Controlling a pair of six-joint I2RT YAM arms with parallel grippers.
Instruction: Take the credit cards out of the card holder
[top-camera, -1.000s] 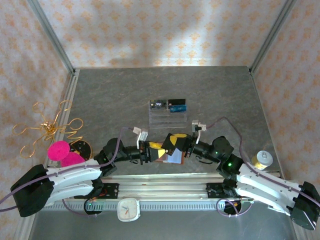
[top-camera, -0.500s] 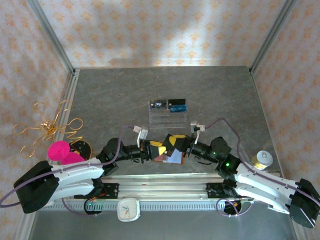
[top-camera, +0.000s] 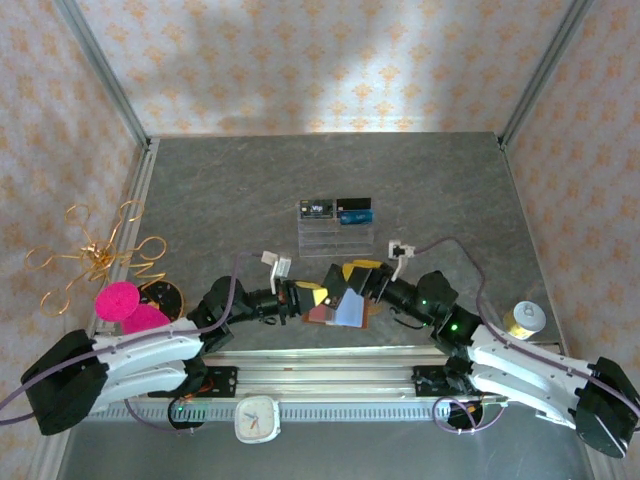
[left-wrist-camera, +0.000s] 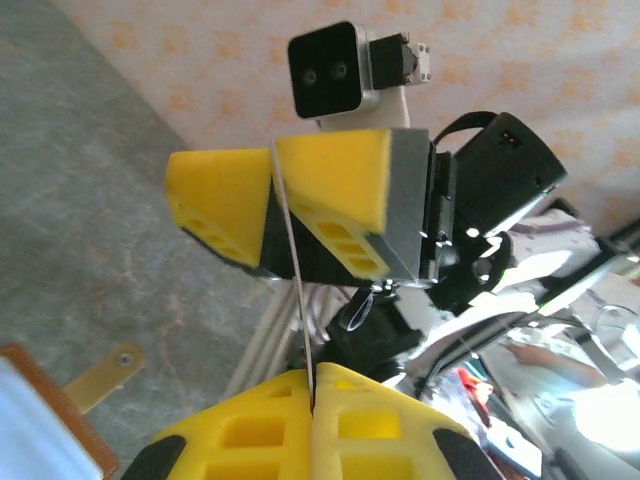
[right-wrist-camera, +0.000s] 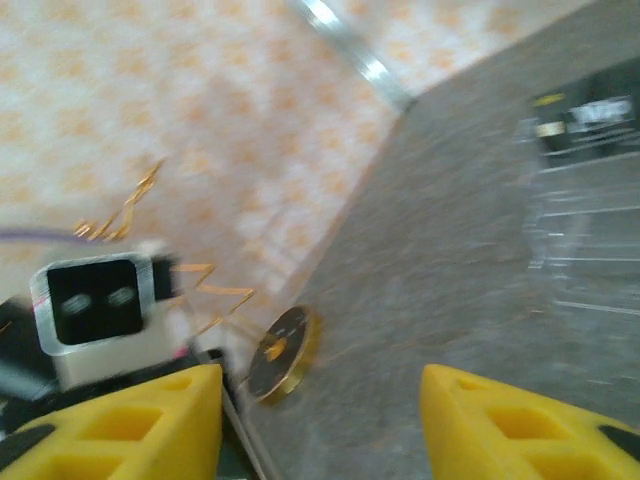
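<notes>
The card holder (top-camera: 347, 311) lies open near the table's front edge, brown outside and pale blue inside. Its brown edge and snap tab (left-wrist-camera: 103, 370) show at the lower left of the left wrist view. My left gripper (top-camera: 311, 295) (left-wrist-camera: 313, 376) is shut on a thin dark credit card (top-camera: 338, 285), seen edge-on (left-wrist-camera: 290, 260) and held up above the holder. My right gripper (top-camera: 362, 270) (right-wrist-camera: 320, 405) faces it from the other side, open with nothing between its fingers. In the left wrist view the card's far edge runs between the right gripper's yellow fingers (left-wrist-camera: 340, 190).
A clear acrylic rack (top-camera: 337, 232) (right-wrist-camera: 590, 230) with two dark cards (top-camera: 337, 210) stands mid-table. At the left are a gold wire ornament (top-camera: 95, 255), a gold-rimmed dark disc (top-camera: 160, 296) (right-wrist-camera: 283, 350) and pink shapes (top-camera: 125, 305). A lidded jar (top-camera: 524, 319) stands right, a white clock (top-camera: 257, 418) by the front rail.
My left gripper has closed onto the card. My right gripper has opened, let go of it and drawn back a little down and to the right.
</notes>
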